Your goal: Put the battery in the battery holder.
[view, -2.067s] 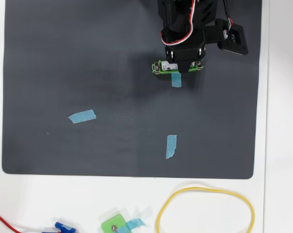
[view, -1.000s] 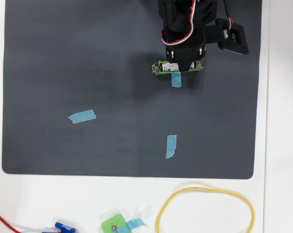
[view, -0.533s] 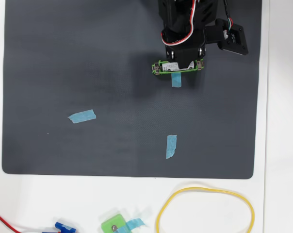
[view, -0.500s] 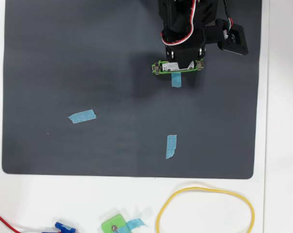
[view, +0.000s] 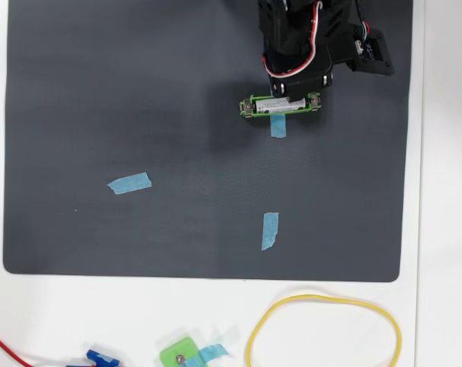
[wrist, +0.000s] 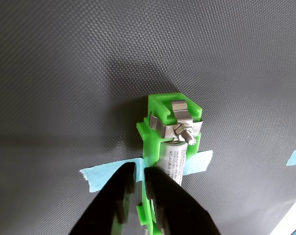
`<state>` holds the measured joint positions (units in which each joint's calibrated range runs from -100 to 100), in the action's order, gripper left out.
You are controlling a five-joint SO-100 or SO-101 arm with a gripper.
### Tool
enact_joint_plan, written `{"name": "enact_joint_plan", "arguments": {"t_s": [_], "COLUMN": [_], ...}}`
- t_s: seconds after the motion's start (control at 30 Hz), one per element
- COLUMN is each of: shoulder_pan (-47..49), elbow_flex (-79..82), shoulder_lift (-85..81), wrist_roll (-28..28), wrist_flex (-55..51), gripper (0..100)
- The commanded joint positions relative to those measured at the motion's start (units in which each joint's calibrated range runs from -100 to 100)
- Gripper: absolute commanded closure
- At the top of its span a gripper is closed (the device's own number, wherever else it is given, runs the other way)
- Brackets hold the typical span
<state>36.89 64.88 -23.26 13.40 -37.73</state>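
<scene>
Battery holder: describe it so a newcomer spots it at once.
On the dark mat, look near the top right in the overhead view, just below the black arm. The battery holder is the long narrow green frame with metal ends, a battery inside, unlike the squarish green piece off the mat.

Surroundings on and around the dark mat

A dark grey mat (view: 139, 115) is laid on a white table (view: 445, 229). Two loose strips of blue tape are seen on the mat in the overhead view: one at the left (view: 129, 183), one lower near the middle (view: 270, 231). Below the mat, a yellow loop (view: 323, 330), a squarish green piece with a screw (view: 179, 355), a small blue part (view: 102, 357) and a red wire (view: 5, 348) are laid on the table.
</scene>
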Motion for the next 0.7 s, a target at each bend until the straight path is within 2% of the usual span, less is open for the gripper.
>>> {"name": "enact_joint_plan", "arguments": {"t_s": [0.0, 0.1, 0.2, 0.33, 0.4, 0.67], "shoulder_pan": [-0.10, -0.10, 0.84, 6.55, 6.55, -12.97], "elbow_flex": [-2.33, -1.45, 3.14, 18.91, 24.46, 33.00], "shoulder_lift": [1.04, 0.79, -8.17, -36.65, -45.78, -66.59], "wrist_roll": [-0.20, -0.25, -0.93, -6.35, -8.18, -8.34], "wrist_flex": [0.49, 0.66, 0.23, 0.23, 0.05, -3.79], "gripper": [100, 100, 100, 100, 100, 100]}}
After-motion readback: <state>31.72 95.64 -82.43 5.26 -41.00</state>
